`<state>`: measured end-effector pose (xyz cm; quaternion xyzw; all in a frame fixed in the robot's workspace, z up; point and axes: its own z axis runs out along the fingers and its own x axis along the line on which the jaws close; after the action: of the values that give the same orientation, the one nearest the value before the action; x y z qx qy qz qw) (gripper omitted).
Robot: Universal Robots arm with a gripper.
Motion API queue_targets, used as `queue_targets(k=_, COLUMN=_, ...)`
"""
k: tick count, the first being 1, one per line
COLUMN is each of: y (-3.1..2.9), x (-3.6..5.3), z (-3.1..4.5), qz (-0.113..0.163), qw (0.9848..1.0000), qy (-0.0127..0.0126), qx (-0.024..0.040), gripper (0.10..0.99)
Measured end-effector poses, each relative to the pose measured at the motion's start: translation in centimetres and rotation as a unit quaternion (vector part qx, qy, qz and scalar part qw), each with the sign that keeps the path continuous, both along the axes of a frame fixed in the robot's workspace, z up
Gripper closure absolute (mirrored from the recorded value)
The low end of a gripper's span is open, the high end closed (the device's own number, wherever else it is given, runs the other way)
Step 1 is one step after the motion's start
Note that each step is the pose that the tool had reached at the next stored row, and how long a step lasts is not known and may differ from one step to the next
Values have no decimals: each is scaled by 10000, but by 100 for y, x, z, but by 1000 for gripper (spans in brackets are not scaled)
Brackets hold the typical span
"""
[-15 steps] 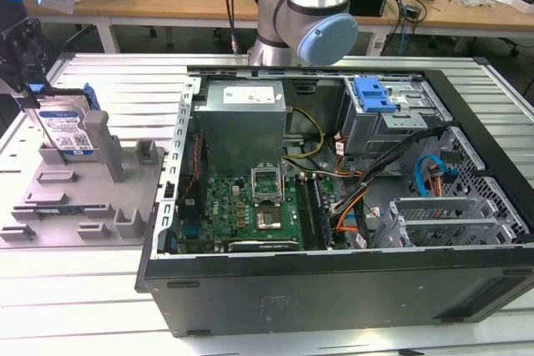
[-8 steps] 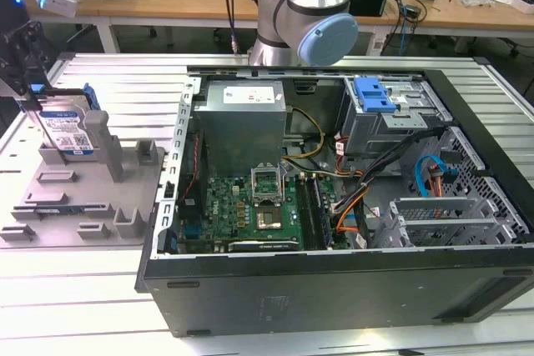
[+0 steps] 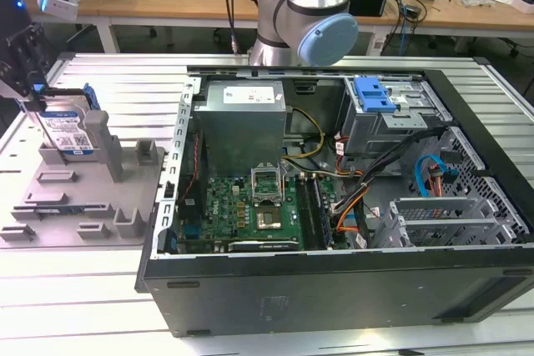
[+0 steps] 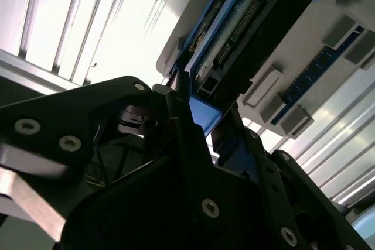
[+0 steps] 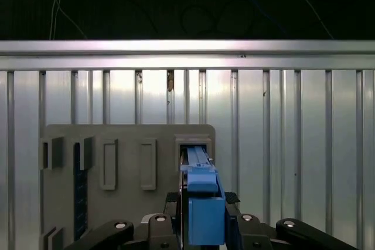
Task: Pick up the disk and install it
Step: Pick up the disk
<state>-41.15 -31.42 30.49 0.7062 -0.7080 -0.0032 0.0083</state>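
At the exterior view's left I have the black jaws down over the flat silver metal hard disk (image 3: 71, 129) with its white-and-blue label and blue plastic rails. It stands upright on its edge in a slot of the grey plastic fixture tray (image 3: 83, 198), and the tray lies on the ribbed aluminium bench (image 3: 92, 298). In the first wrist view I see the disk's blue rail (image 5: 205, 218) edge-on with a black finger pressed to each side of it. So I read the jaws as drawn partly closed and clamped on the disk, whose far end sits in the tray's slot. The second wrist view gives me the grip from another side, the fingers (image 4: 176, 100) flanking the rail. Just beside the tray, toward the exterior view's right, sits the open black computer case (image 3: 334, 289). Its green motherboard (image 3: 250, 206) is exposed, and a blue ridged plastic latch (image 3: 373, 95) sits on the drive bay at the far corner. Behind the case rises the grey-and-blue robot arm (image 3: 304, 14)
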Motion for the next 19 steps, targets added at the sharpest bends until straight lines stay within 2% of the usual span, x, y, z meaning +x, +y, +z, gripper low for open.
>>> queue_targets(k=16, y=-1, x=0, z=-35, qz=0, qw=10000, qy=0, qx=0, gripper=675)
queue_targets(k=19, y=-1, x=-1, z=-38, qz=0, qw=10000, qy=0, qx=0, gripper=722)
